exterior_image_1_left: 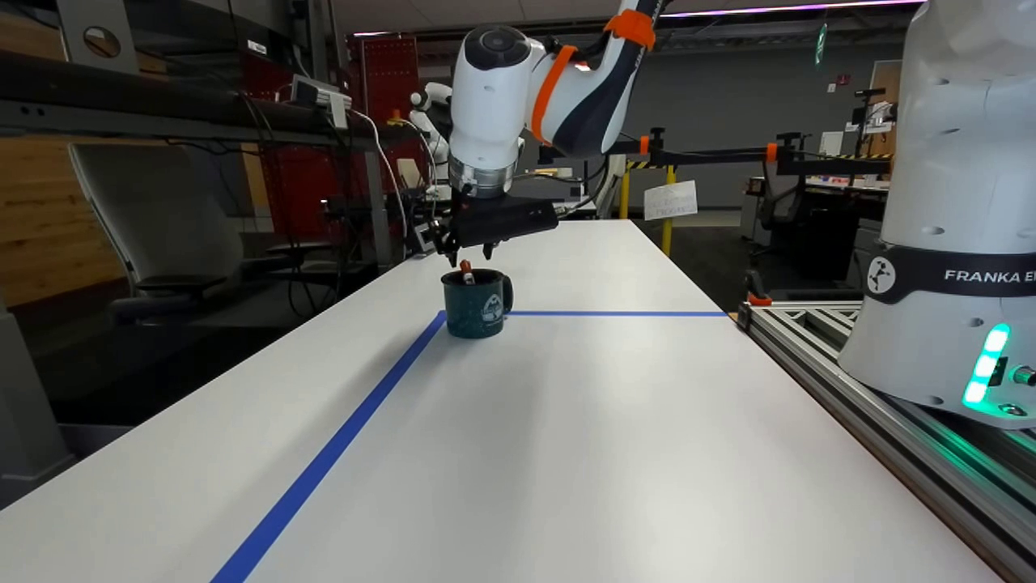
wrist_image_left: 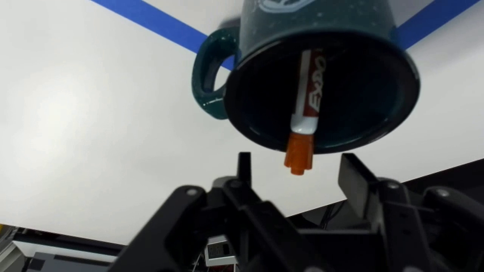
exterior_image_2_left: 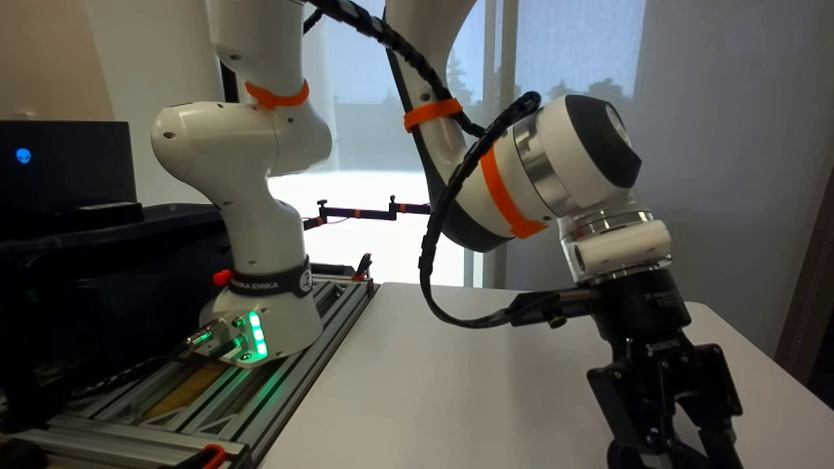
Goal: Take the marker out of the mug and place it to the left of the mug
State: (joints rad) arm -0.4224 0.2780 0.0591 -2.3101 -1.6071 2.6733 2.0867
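The dark teal mug stands upright on the white table in an exterior view, handle to the right. The marker leans in it, its orange-red end above the rim. In the wrist view the mug is at the top, and the marker has a dark red barrel marked EXPO and an orange cap. My gripper is open, fingers either side of the cap's end, touching nothing. In an exterior view the gripper is just above the mug. In an exterior view the gripper is cut off at the bottom; mug and marker are out of view.
Blue tape marks lines on the white table, meeting near the mug. The robot base stands on a metal rail frame at the table's side. A dark chair and shelving stand beyond the opposite edge.
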